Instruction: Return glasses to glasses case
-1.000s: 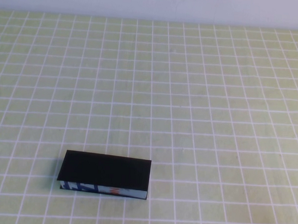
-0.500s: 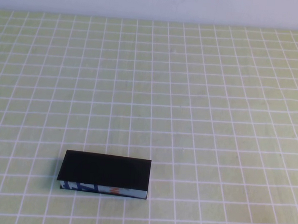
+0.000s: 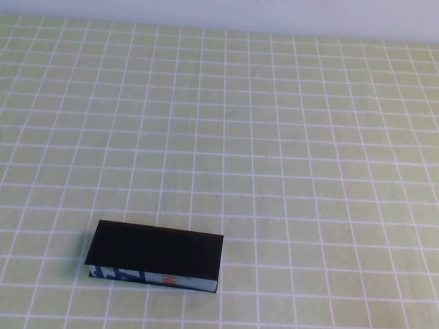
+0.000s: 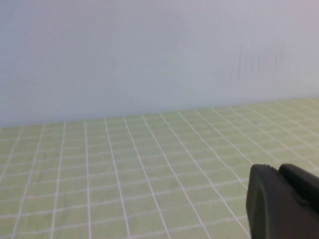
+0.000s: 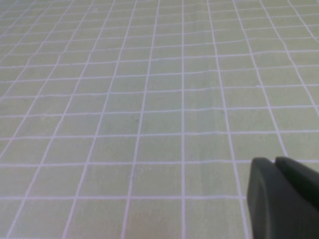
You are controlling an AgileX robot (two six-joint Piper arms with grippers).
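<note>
Left gripper starting to move; glasses case [image 3: 155, 248] closed.

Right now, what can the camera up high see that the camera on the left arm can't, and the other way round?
Only the high view shows the glasses case, a closed black box lying on the near left part of the table, with no glasses in sight. Only the left wrist view shows the left gripper, a dark shape held above the cloth. Both show the green checked tablecloth and the pale wall behind the table. Neither shows the right gripper.
</note>
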